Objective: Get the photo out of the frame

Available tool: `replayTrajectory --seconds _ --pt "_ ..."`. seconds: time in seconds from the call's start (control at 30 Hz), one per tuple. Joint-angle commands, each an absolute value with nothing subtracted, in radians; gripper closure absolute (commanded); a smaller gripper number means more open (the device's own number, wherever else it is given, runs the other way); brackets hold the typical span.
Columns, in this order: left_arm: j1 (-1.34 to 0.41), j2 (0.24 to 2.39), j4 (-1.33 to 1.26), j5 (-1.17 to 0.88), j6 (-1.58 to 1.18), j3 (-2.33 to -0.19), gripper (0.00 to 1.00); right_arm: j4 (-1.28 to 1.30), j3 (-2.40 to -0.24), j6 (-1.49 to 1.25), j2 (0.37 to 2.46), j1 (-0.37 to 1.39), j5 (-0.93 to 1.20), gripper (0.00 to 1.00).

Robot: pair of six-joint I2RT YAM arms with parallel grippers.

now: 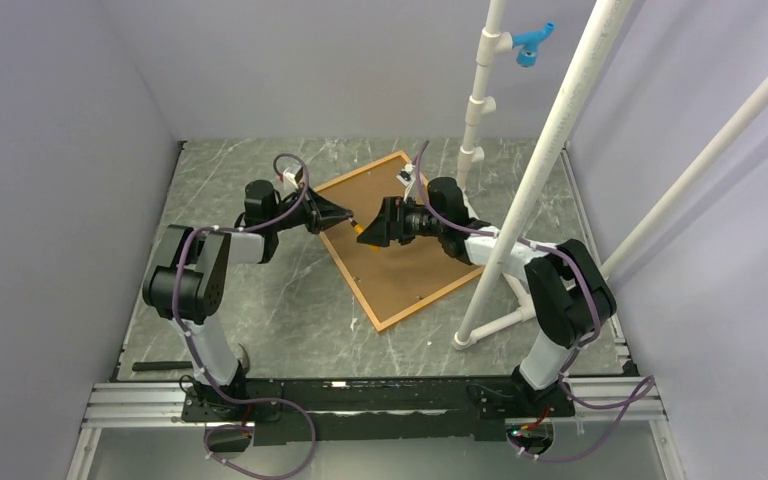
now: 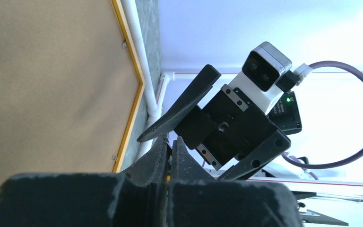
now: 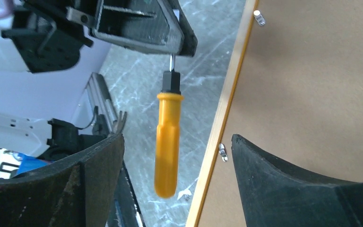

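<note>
The frame (image 1: pixel 348 282) lies face down on the table, its orange edge (image 3: pixel 227 104) around the brown backing board (image 1: pixel 410 270). The photo is hidden beneath that board. Small metal clips (image 3: pixel 222 151) sit along the board's edge. My left gripper (image 1: pixel 338 215) is shut on the metal shaft of a small orange-handled screwdriver (image 3: pixel 168 142), holding it in the air over the frame's left corner. My right gripper (image 1: pixel 372 225) faces it, jaws wide open on either side of the handle without touching it. In the left wrist view the left gripper (image 2: pixel 170 139) shows closed, with the right gripper's finger (image 2: pixel 184 106) just beyond.
A white pipe stand (image 1: pixel 530 180) rises at the frame's right side, with a blue clip (image 1: pixel 532 42) near its top. A dark rod (image 1: pixel 160 366) lies at the table's front left. Grey walls close in on both sides.
</note>
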State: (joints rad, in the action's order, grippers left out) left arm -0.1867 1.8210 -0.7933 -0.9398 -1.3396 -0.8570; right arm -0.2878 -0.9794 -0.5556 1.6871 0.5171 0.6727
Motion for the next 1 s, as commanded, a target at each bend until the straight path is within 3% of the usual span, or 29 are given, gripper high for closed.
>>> replayTrajectory --seconds 0.0,0.1,0.37,0.53,0.6,0.67,0.7,0.73,0.83,0.97 --pt "-0.189 1.822 -1.047 -0.914 -1.478 -0.821 1.00 -0.474 -0.985 -0.641 1.723 0.522 0.733 0.24" --pt "-0.189 1.815 -1.039 -0.893 -1.478 -0.803 1.00 -0.471 -0.988 -0.626 1.721 0.526 0.718 0.34" --pt "-0.191 1.840 -1.137 -0.872 -1.552 -0.770 1.00 -0.497 -0.971 -0.620 1.723 0.535 0.707 0.38" --pt "-0.195 1.834 -1.128 -0.863 -1.539 -0.767 1.00 -0.525 -0.970 -0.635 1.736 0.543 0.711 0.51" --pt "-0.196 1.838 -1.122 -0.863 -1.534 -0.766 1.00 -0.532 -0.963 -0.634 1.729 0.544 0.702 0.65" --pt "-0.198 1.841 -1.098 -0.868 -1.516 -0.767 1.00 -0.520 -0.959 -0.624 1.713 0.544 0.677 0.98" --pt "-0.196 1.843 -1.077 -0.884 -1.499 -0.774 1.00 -0.475 -0.963 -0.612 1.705 0.545 0.655 1.00" --pt "-0.194 1.844 -1.036 -0.898 -1.473 -0.783 0.98 -0.417 -0.978 -0.590 1.699 0.543 0.630 1.00" --pt "-0.180 1.813 -0.740 -0.906 -1.322 -0.813 0.76 -0.239 -1.019 -0.502 1.689 0.542 0.574 1.00" --pt "-0.161 1.767 -0.161 -0.796 -0.985 -0.968 0.58 -0.083 -1.021 -0.442 1.671 0.543 0.537 1.00"
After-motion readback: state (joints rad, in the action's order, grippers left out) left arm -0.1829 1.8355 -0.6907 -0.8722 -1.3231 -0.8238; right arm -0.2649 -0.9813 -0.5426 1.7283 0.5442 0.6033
